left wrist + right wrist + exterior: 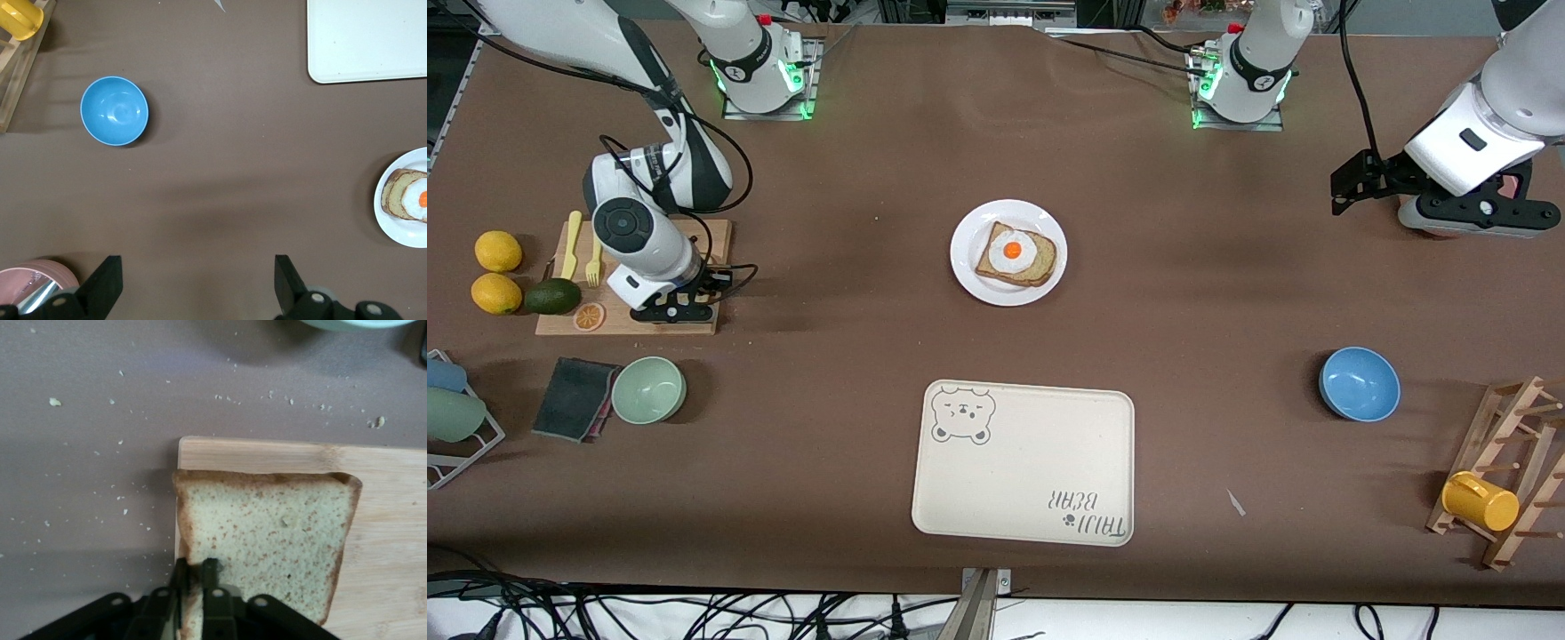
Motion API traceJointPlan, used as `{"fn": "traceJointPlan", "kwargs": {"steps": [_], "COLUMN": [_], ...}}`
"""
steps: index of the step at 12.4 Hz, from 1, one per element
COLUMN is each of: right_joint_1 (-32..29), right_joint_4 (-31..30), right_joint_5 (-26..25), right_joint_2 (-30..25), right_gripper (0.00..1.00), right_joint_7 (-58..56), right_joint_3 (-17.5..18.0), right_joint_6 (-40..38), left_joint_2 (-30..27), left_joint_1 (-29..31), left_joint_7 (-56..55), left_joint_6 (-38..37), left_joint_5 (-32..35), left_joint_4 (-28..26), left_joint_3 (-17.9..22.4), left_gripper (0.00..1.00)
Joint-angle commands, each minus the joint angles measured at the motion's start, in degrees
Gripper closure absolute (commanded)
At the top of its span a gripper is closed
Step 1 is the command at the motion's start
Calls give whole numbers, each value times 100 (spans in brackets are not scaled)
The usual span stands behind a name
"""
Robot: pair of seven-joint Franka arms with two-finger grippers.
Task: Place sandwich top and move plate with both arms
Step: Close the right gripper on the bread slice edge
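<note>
Right wrist view, bottom centre: right gripper [195, 577] pinches only the bread slice's [267, 540] crust edge on the cutting board [373, 493]; it could tear or slip when lifted; left gripper [193, 283] waits spread over bare table.

The plate [969, 267] sits mid-bench with the egg slice [1017, 254] on it; the tray [1023, 462] lies nearer the camera. Toward the right arm's end, the bread [267, 547] lies on the board [694, 324]. The bowl [1359, 384] lies toward the left arm's end.

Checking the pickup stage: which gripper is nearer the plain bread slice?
Right. The right gripper pinches the sandwich top at its edge on the cutting board; the left gripper hangs open near the left arm's end.
</note>
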Motion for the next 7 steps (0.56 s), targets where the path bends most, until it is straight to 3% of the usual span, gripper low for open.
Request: {"fn": "traceJointPlan", "kwargs": {"steps": [1, 7], "right_joint_1": [-2, 7], "right_joint_4": [-94, 81], "right_joint_5": [-85, -93], "right_joint_2": [4, -84], "right_gripper": [100, 100], "right_joint_7": [69, -1], "right_joint_3": [-13, 22], "right_joint_6": [98, -50], "left_joint_2": [22, 31], "left_joint_1": [-31, 5], "left_joint_7": [-44, 26], "left_joint_6": [-113, -104], "left_joint_5": [217, 217], "left_joint_4": [109, 100], "left_joint_3": [-17, -9], "left_gripper": [0, 0]}}
